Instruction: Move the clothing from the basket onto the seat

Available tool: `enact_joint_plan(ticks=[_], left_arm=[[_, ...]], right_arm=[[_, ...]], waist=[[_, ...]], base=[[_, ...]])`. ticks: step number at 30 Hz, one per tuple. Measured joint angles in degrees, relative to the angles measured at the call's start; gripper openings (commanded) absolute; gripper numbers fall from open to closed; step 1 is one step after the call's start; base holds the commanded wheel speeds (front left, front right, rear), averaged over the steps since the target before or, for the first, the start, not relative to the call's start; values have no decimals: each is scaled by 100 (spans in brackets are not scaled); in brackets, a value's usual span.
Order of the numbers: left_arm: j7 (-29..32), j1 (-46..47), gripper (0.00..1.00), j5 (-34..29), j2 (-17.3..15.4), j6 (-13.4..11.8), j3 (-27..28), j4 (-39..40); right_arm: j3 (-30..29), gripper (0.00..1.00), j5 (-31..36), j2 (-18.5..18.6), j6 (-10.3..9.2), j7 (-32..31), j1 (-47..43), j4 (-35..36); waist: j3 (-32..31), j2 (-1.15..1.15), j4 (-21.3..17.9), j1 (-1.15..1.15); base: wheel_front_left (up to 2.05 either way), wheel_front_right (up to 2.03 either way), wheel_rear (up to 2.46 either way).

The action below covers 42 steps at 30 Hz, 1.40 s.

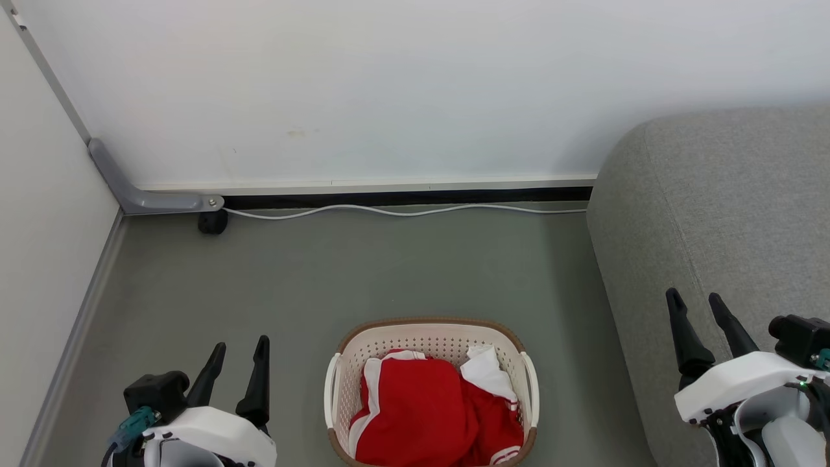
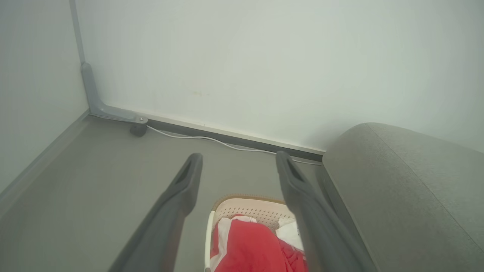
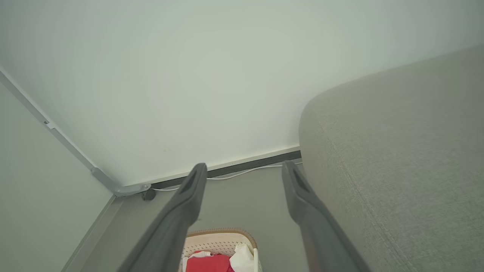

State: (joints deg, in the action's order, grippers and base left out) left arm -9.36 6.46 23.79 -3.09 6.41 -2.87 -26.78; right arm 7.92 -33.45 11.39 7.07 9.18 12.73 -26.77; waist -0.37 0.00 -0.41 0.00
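Note:
The cream-white basket [image 1: 343, 370] with a brown rim stands on the grey floor at the bottom centre of the head view. Red clothing [image 1: 421, 408] with white stripes and a white collar fills it. The grey seat [image 1: 720, 214] rises on the right. My left gripper [image 1: 241, 349] is open over the floor, left of the basket and apart from it. My right gripper [image 1: 695, 300] is open above the seat's front edge. The left wrist view has the basket [image 2: 245, 209] and clothing [image 2: 249, 245] between its fingers; the right wrist view has the basket [image 3: 215, 240], clothing [image 3: 208, 262] and seat [image 3: 397, 151].
A white wall runs along the back with a dark skirting strip. A white cable [image 1: 402, 211] lies on the floor along it. A grey bracket with a black caster [image 1: 212, 222] sits in the left corner, beside a side wall panel [image 1: 39, 246].

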Motion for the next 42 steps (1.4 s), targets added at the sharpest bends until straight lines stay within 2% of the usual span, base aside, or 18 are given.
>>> enact_joint_plan(ticks=[17,29,33,42], left_arm=[[-287,201,100,-1103,2,0,-38,-125],[-486,302,100,-1825,21,-43,7,-233],[-504,359,100,-1867,41,-92,124,-252],[-504,359,100,-1837,64,-90,219,-292]], right_arm=[[186,100,947,188,0,286,281,-191],[-33,100,1742,204,1,457,439,-352],[-143,100,1945,192,1,500,441,-371],[-212,100,1944,157,1,500,442,-360]], waist=[[12,0,6,0],[17,0,6,0],[25,0,-3,0],[37,0,-17,0]], base=[[0,0,0],[0,0,0],[0,0,0],[0,0,0]])
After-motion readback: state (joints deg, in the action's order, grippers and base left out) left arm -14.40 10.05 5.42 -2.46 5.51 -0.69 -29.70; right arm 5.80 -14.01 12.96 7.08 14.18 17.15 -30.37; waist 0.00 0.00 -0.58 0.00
